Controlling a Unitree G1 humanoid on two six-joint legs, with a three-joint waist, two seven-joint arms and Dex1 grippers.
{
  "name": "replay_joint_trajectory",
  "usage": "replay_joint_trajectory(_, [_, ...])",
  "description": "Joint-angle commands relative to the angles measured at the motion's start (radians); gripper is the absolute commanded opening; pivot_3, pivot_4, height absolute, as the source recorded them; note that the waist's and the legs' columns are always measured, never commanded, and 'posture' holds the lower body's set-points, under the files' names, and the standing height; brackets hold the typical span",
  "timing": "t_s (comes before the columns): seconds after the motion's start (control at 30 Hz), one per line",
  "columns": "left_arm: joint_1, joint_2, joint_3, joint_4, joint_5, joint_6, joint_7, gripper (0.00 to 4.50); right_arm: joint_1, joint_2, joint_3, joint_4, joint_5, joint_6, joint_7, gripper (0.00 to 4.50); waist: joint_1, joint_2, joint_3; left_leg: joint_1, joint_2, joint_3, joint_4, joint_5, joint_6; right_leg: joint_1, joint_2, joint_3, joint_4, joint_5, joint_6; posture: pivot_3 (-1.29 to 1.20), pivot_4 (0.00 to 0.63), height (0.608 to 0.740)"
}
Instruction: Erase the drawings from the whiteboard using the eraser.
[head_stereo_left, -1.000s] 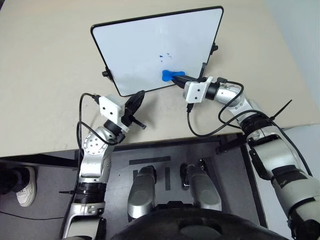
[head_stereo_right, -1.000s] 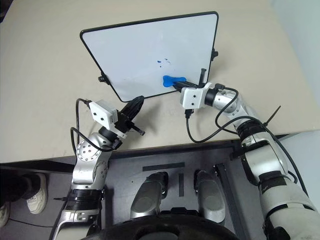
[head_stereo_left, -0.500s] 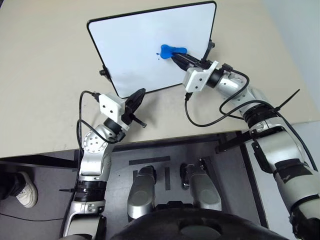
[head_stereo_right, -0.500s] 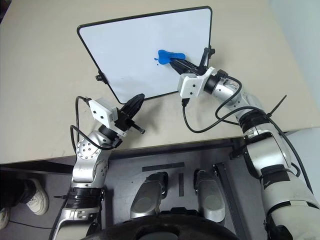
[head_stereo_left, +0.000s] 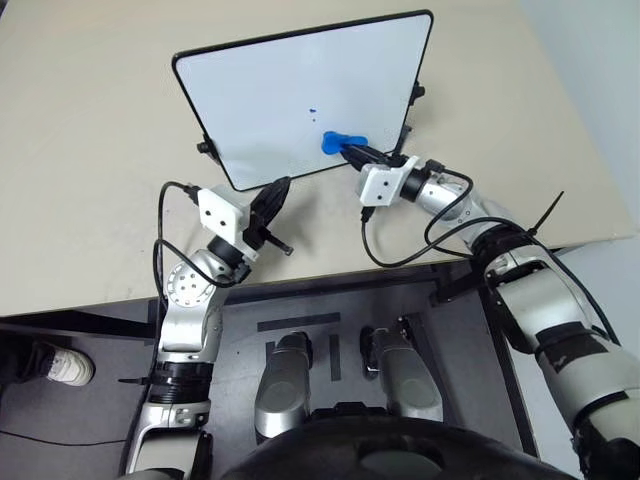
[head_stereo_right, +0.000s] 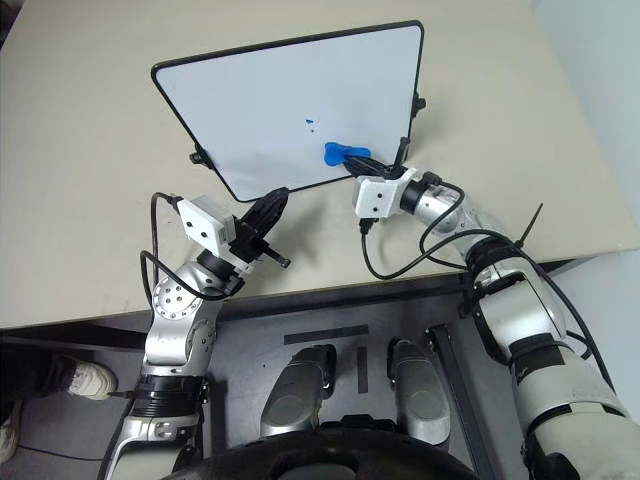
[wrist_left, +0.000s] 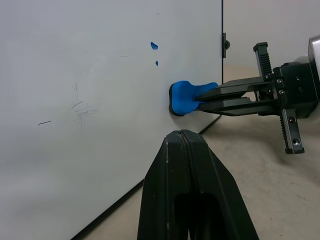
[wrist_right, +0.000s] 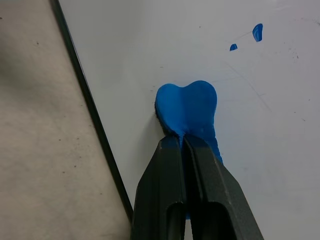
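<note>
Desk (head_stereo_left: 90, 120) bare | whiteboard (head_stereo_left: 270, 90) upper centre, two blue specks (wrist_right: 257, 31) | right fingers (wrist_right: 182, 145) clamped eraser (wrist_right: 187, 107) | left fingers (wrist_left: 181, 145) closed, empty

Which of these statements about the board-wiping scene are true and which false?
1. The right hand is shut on the eraser. True.
2. The whiteboard is wiped fully clean. False: small blue marks remain on it, apart from the eraser.
3. The left hand holds a marker. False: its fingers are shut on nothing, near the board's lower edge.
4. The eraser is pressed against the board's surface. True, as the left wrist view shows.
5. The whiteboard lies flat on a dark floor. False: it stands tilted on a beige table.
</note>
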Motion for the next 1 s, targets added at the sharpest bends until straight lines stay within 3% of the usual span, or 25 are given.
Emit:
replay_joint_trajectory(0.03, [-0.015, 0.003, 0.003, -0.038, 0.006, -0.01, 0.004, 0.0, -0.061, 0.0, -0.024, -0.051, 0.017, -0.025, -0.043, 0.04, -0.002, 0.0, 0.0, 0.0, 0.0, 0.0, 0.0, 0.0, 0.0, 0.0, 0.0, 0.0, 0.0, 0.0, 0.0, 0.0, 0.15, 0.74])
replay_joint_trajectory(0.47, [-0.033, -0.02, -0.019, -0.018, 0.009, -0.015, 0.002, 0.0, -0.123, 0.01, -0.045, -0.207, 0.063, -0.061, -0.002, 0.04, -0.005, 0.001, 0.0, -0.004, 0.001, 0.0, -0.001, 0.002, 0.005, -0.005, 0.0, -0.001, -0.007, 0.0, 0.001, 0.0, 0.15, 0.74])
replay_joint_trajectory(1.0, [-0.01, -0.012, -0.015, -0.043, 0.005, -0.005, -0.004, 0.0, 0.017, 0.0, 0.004, -0.131, 0.02, -0.014, 0.018, 0.04, -0.002, 0.001, 0.0, -0.004, 0.001, 0.0, 0.0, -0.004, 0.003, -0.006, 0.0, -0.002, -0.006, 0.002, 0.0, 0.0, 0.15, 0.74])
